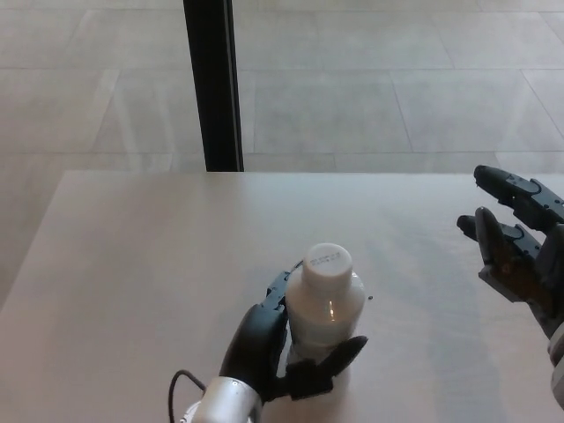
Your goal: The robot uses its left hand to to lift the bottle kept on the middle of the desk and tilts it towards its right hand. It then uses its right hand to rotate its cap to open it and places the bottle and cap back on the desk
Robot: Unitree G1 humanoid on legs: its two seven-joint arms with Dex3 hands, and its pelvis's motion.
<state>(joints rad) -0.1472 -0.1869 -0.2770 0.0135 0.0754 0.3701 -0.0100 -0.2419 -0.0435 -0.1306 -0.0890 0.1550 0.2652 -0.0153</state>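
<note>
We seem to be in an office or lab hall: a plain pale desk (159,264) stands on a floor of large grey tiles (397,88), beside a black upright post (213,84).

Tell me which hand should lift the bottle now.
Left. The left hand is already open around the white bottle, cap still on, while the right hand hangs open off to the side.

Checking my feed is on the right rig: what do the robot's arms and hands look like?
Both hands are black with thick, jointed fingers. The left hand joins a silver-grey wrist, with a thin black cable looping beside it. The right hand shows segmented fingers with grey panels toward the wrist.
</note>
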